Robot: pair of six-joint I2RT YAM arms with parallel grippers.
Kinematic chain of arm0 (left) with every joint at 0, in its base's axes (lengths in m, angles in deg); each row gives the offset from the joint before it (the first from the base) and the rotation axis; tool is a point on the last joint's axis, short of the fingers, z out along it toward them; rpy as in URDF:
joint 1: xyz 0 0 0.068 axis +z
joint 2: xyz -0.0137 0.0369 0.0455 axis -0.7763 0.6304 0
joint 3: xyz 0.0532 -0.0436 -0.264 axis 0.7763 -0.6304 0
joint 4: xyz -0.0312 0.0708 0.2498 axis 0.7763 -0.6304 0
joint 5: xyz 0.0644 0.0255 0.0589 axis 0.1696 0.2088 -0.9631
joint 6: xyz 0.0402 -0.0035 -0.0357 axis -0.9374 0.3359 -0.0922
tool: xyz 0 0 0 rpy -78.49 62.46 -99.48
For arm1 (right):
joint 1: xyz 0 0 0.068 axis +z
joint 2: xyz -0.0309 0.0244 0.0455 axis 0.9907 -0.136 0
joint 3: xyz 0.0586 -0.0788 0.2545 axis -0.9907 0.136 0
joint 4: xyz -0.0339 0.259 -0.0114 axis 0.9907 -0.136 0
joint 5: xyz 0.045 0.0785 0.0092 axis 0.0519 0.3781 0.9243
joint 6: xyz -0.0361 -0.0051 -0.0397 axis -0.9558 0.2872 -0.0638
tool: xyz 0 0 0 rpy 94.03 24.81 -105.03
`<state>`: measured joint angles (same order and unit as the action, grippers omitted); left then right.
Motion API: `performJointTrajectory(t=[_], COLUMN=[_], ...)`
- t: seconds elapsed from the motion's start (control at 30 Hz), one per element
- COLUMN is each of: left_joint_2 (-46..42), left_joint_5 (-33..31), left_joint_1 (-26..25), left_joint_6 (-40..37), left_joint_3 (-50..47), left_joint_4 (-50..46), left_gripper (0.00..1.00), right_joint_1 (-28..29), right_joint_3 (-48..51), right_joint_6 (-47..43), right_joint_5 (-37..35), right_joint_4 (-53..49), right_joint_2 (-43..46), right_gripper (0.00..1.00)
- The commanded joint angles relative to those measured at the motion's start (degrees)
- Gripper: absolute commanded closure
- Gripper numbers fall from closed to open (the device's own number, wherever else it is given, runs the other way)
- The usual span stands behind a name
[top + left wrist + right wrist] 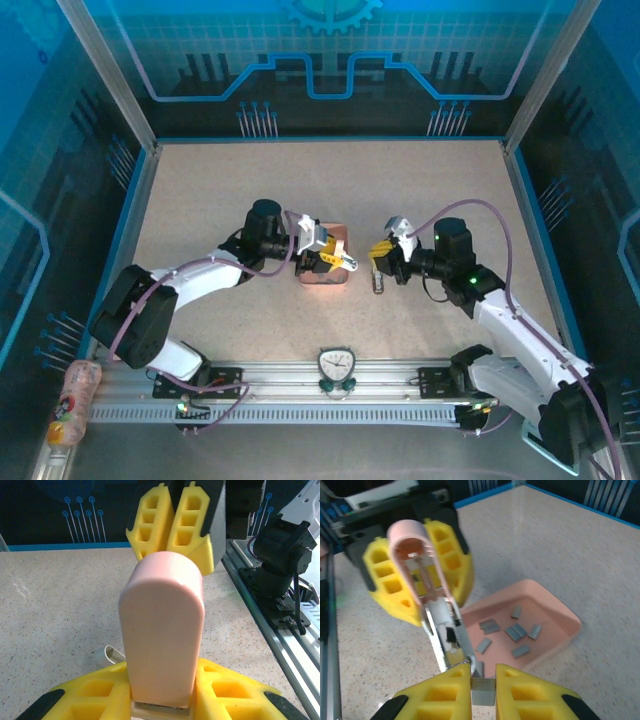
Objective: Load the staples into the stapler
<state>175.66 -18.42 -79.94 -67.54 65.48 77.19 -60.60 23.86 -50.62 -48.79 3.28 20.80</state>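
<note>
My left gripper (161, 700) is shut on a pink stapler (162, 630) and holds it above the table. Seen from the right wrist, the stapler (427, 580) is swung open, its metal channel (451, 630) bare and pointing toward my right gripper (483, 680). That gripper is shut on one grey strip of staples (483, 694), which sits just off the channel's tip. Several more staples (515, 632) lie in the pink tray (570, 617). From above, the two grippers (325, 250) (380, 252) face each other over the tray's right edge.
The pink tray (322, 278) sits mid-table under the left gripper. A small pale object (378, 284) lies on the table below the right gripper. The rail with both arm bases (335, 385) runs along the near edge. Blue walls enclose the table.
</note>
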Motion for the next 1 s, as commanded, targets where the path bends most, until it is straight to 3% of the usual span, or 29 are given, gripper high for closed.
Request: performJointTrajectory(t=[0.0,0.3,0.97], left_joint_2=[-1.74,-1.99,-1.91], left_joint_5=[2.84,3.56,6.30], left_joint_1=[0.05,-0.07,-0.03], left_joint_6=[-1.82,-2.67,-3.65], left_joint_3=[-0.53,-0.46,-0.70], left_joint_4=[0.21,-0.25,0.06], left_gripper=[0.71,0.71,0.71], right_joint_1=[1.88,3.28,4.06], right_joint_3=[1.20,1.22,-0.70], right_joint_6=[-3.54,-4.31,-7.99], right_joint_5=[6.53,10.86,11.04], right_joint_4=[6.81,11.87,10.78], right_joint_2=[-0.19,-3.44,-7.42], right_gripper=[0.84,0.85,0.85])
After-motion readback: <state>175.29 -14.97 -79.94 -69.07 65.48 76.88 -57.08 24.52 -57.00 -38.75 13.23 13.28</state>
